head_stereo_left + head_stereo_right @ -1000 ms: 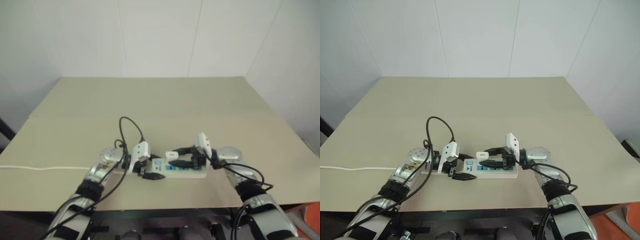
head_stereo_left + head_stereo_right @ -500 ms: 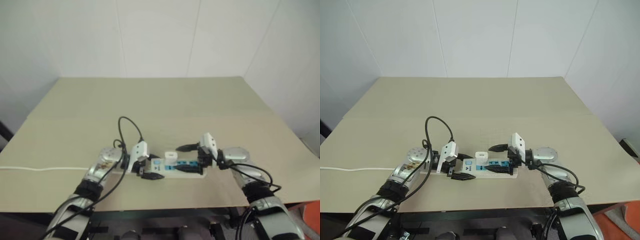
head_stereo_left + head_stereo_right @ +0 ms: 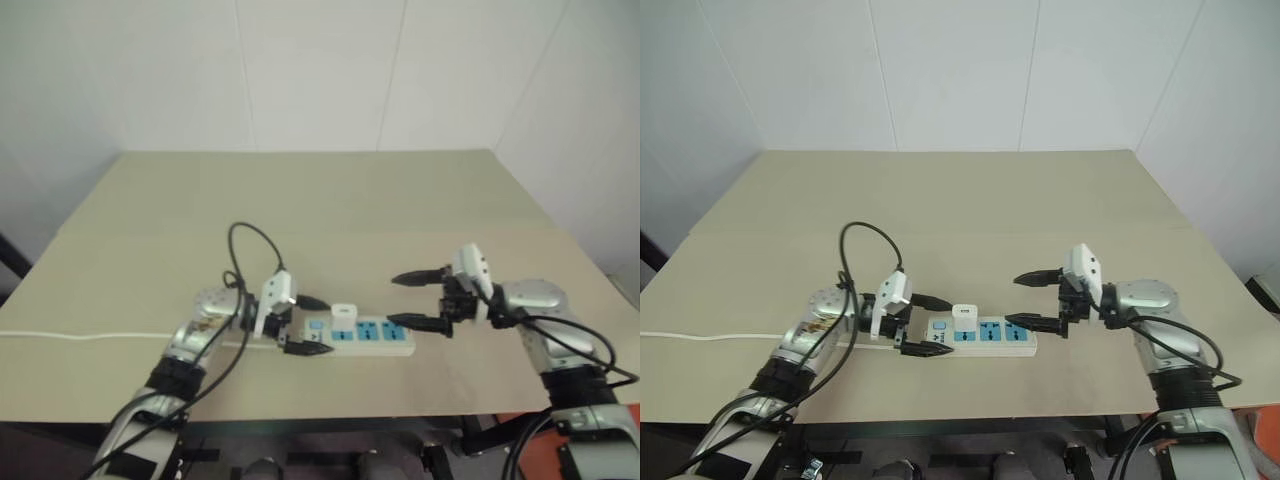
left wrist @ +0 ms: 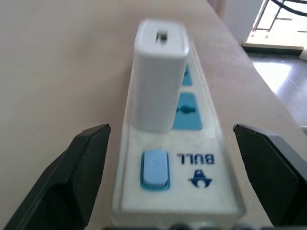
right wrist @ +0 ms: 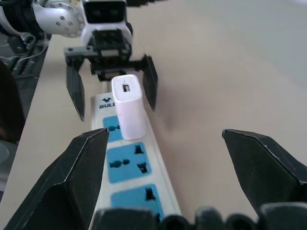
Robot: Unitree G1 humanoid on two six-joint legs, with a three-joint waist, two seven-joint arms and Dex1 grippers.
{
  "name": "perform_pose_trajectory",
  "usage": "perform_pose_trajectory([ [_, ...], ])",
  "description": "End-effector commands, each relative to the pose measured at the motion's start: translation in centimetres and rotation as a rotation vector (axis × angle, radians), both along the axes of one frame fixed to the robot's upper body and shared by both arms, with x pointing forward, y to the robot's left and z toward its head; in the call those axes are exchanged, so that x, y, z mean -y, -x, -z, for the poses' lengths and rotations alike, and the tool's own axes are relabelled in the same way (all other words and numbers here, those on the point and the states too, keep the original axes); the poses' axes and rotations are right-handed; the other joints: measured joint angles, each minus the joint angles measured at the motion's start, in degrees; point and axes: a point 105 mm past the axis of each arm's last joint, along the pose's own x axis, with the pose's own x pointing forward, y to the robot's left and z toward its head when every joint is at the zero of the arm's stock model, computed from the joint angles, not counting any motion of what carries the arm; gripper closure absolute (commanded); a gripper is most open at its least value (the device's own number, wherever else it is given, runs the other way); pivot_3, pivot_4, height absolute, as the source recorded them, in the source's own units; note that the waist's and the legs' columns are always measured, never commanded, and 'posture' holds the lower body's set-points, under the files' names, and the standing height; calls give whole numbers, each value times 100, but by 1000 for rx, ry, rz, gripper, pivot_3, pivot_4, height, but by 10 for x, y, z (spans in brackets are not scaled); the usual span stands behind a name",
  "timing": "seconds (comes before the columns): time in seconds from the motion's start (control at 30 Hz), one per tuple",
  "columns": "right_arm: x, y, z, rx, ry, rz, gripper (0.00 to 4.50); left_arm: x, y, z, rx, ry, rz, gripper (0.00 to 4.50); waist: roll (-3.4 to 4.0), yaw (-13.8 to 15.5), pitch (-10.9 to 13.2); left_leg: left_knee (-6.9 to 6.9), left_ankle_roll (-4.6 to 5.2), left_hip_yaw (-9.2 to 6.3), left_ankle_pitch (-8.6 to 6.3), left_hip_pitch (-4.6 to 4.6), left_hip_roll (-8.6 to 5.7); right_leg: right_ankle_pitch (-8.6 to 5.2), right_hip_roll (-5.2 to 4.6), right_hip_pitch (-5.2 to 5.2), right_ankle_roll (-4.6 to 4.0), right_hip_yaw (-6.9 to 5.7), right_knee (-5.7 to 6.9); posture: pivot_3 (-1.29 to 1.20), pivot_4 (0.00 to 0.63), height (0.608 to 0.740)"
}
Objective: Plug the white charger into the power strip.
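With white charger (image 3: 965, 319) upright in power strip (image 3: 992, 337); both grippers apart.

Right gripper (image 3: 1028, 299) pulled back off the power strip (image 3: 981, 337), left gripper (image 3: 927, 325) jaws apparently opened wide

White charger (image 3: 965, 317) seated upright in a white power strip (image 3: 982, 341) with 3 light-blue socket faces. Strip's switch (image 4: 154, 169) pale blue, beside dark-blue "BULL" lettering and logo. Table (image 3: 970, 210) uniform beige-tan, unpatterned. Left gripper (image 3: 927, 324): white housing, black fingers (image 4: 72, 172). Right gripper (image 3: 1032, 299): the same, white housing and black fingers (image 5: 76, 177). Arms silver-grey with black cables. Thin white cord (image 3: 700, 336) along the table's left. Walls white, faint panel seams.
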Motion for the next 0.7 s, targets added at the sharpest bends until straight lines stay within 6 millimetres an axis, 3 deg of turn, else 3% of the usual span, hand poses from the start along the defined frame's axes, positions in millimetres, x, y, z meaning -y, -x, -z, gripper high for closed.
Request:
perform_pose_trajectory([
  [0.03, 17, 9, -21, 53, -9, 25, 0, -22, 19, -38, 37, 67, 38, 14, 9, -11, 15, -1, 0, 0, 0, -1, 0, -1, 0, -2, 0, 1, 1, 0, 150, 740],
  [0.2, 44, 22, -32, 79, 3, 110, 0, -68, 28, -71, 91, 48, -74, 14, 18, 4, 34, -2, -1, 1, 0, 0, 1, -3, -1, -6, -2, 0, 5, 0, 150, 740],
  [0.4, 68, 33, -34, 89, 15, 225, 0, -114, 24, -81, 139, -6, -264, 14, 20, 19, 36, -2, -1, 7, -1, -1, 1, -7, -6, -6, -5, -1, -1, 0, 150, 740],
  [0.5, 76, 37, -33, 90, 11, 283, 0, -124, 29, -73, 121, -17, -304, 14, 20, 21, 37, -2, -2, 9, -1, -4, 0, -7, -7, -9, -5, 0, -1, 0, 150, 740],
  [0.7, 80, 45, -30, 84, 7, 321, 0, -119, 40, -64, 88, -7, -295, 14, 21, 23, 41, -2, -3, 12, -2, -7, 3, -14, -7, -15, -18, 1, 0, 0, 150, 740],
])
